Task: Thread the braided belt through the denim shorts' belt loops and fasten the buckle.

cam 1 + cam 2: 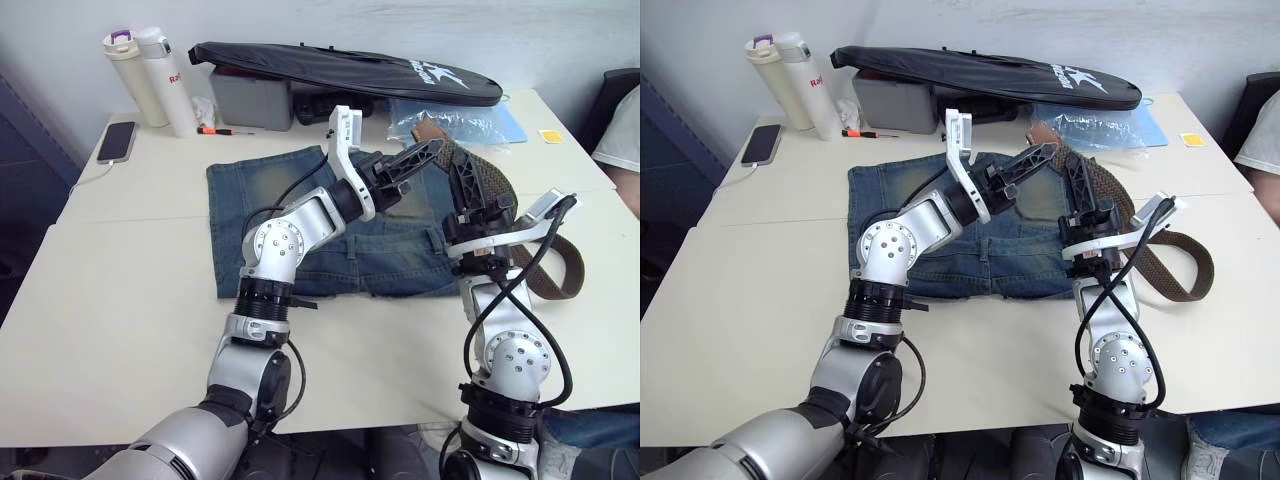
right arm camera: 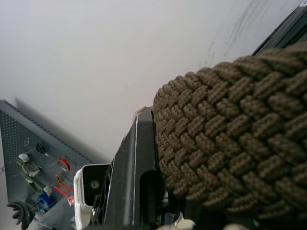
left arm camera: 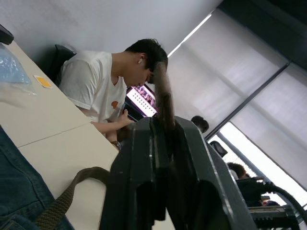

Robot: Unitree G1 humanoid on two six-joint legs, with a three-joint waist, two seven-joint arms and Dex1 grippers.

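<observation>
You are looking at the denim shorts [image 1: 300,215] lying flat on the white table [image 1: 120,300], their waistband running left to right along the near edge and the legs reaching toward the far side. Your left gripper [image 1: 428,152] is hovering above the right half of the shorts, its black fingers clenched on the tip end of the braided belt [image 1: 480,180]; in the left wrist view the strap's end is sticking up from between those fingers. Your right gripper [image 1: 466,188] is standing just to the right of it, grasping the same belt a little further along, the woven strap lying across its fingers in the right wrist view. Between the two grippers the belt is arching up off the table, then it is running right and looping back in a curve on the tabletop beside the shorts' right edge. A person in a white shirt [image 3: 96,86] is sitting at the table's far right corner.
</observation>
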